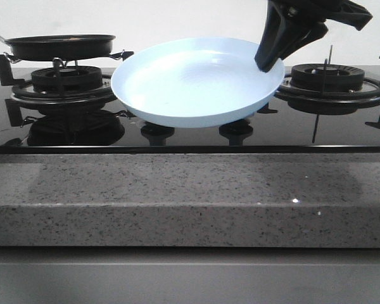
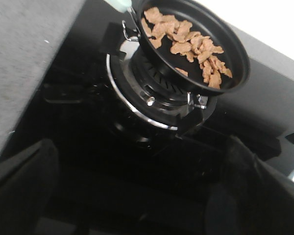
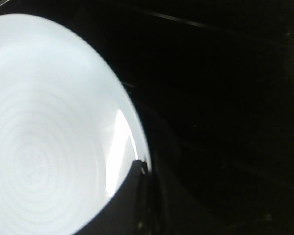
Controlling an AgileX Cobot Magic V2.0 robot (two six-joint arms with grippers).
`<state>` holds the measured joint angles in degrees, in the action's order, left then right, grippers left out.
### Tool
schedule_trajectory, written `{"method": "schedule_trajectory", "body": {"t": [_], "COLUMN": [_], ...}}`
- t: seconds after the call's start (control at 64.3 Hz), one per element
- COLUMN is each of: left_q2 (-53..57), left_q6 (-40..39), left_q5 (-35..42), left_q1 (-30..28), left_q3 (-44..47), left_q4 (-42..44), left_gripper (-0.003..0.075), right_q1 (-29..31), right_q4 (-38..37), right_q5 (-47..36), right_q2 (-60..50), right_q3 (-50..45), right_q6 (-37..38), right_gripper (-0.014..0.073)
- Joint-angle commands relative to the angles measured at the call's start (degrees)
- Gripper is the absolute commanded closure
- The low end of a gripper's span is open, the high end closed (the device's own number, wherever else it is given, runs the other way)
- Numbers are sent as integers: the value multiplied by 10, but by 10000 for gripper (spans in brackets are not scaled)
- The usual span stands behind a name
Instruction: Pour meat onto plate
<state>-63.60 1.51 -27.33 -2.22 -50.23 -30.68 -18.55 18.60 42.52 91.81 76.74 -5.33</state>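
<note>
Meat lies in small brown bits inside the black pan, up in the upper middle of the left wrist view. The pan sits on the left burner. In the front view the pan is in the upper left, seen from the side, so the meat is hidden there.

The plate is pale blue and has nothing on it. It is in the upper middle of the front view, lifted off the stove and tipped so its inside faces the camera. The right gripper comes down from the upper right and is clamped on the plate's right rim. In the right wrist view the plate fills the left side, and a dark finger pokes over its rim at the bottom.

The left gripper shows only in the left wrist view, as two dark shapes in the bottom corners. They stand wide apart and hold nothing.

The plate's left rim is near the pan, but they do not touch. Black stove glass shows below the plate, and the right burner is just beside its right rim. A gray stone counter edge runs across the lower half of the front view.
</note>
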Motion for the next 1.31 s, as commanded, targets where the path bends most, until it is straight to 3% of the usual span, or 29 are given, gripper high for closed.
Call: {"method": "schedule_trajectory", "body": {"t": [0.0,0.109,0.28,0.389,0.793,1.166,1.29], "left_q2": [-31,-82,-162,-210,-355,-413,-414], "left_q6": [3,76,193,234,237,237,237], "left_q5": [0,-57,-168,-211,-249,-250,-247], "left_q1": [-14,-54,-155,-185,-187,-171,-171], "left_q3": [-60,-114,-171,-197,-299,-351,-351], "left_q4": [-43,-138,-354,-429,-493,-511,-514], "left_gripper": [63,76,169,213,230,232,334], "right_q1": [1,1,1,1,1,1,1], "right_q4": [15,15,15,15,15,15,15], "right_q5": [-22,-22,-22,-22,-22,-22,-22], "right_q2": [-29,-29,-29,-29,-29,-29,-29], "right_q3": [15,15,15,15,15,15,15], "right_q6": [-5,-5,-5,-5,-5,-5,-5], "right_gripper": [654,654,654,654,654,654,654]}}
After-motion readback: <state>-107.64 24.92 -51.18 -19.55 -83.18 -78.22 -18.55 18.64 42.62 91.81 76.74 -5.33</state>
